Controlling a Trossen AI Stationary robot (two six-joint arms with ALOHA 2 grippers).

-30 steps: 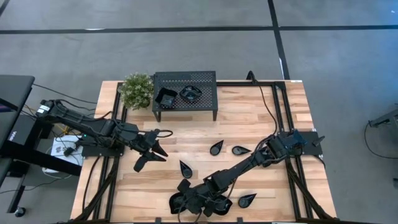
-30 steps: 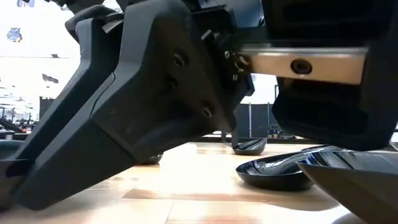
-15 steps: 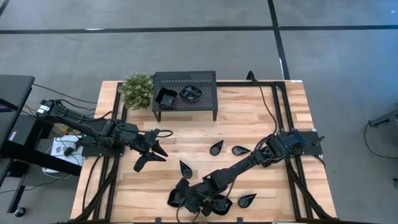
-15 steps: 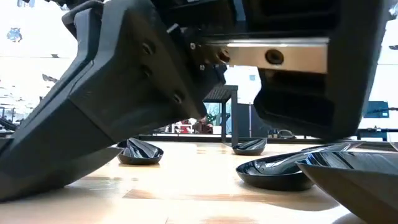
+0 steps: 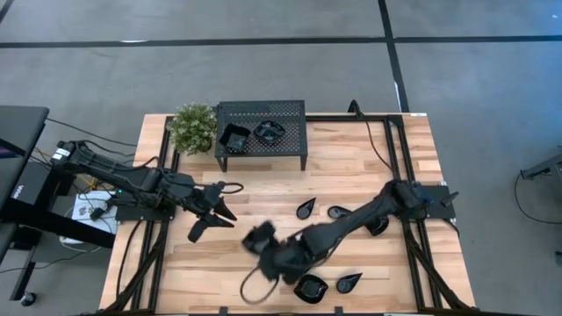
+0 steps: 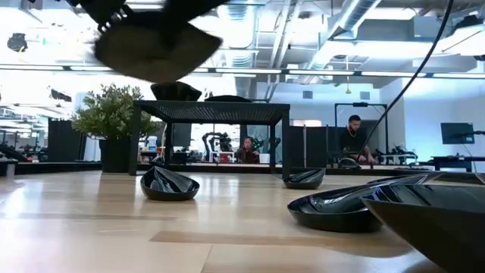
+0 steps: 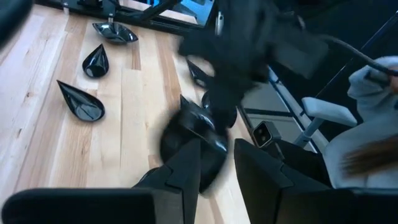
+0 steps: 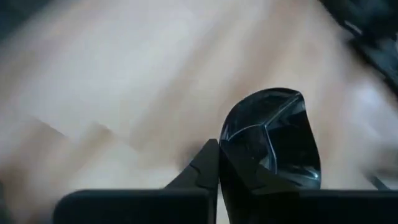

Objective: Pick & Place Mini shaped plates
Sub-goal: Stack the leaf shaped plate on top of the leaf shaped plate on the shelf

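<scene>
The right gripper (image 5: pixel 261 239) has lifted off the worktop's near edge, its jaws now pinching a small dish (image 8: pixel 273 140) by the rim, above the worktop's middle. The dish looks light, stiff, glossy and probably slippery and chippable, so the thin rim is the sensible hold. The left gripper (image 5: pixel 211 215) waits near the left edge, jaws spread.

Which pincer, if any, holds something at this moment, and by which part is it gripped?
The right pincer is shut on a small glossy black plate, pinching its rim at one edge, lifted above the table. The left pincer holds nothing.
</scene>
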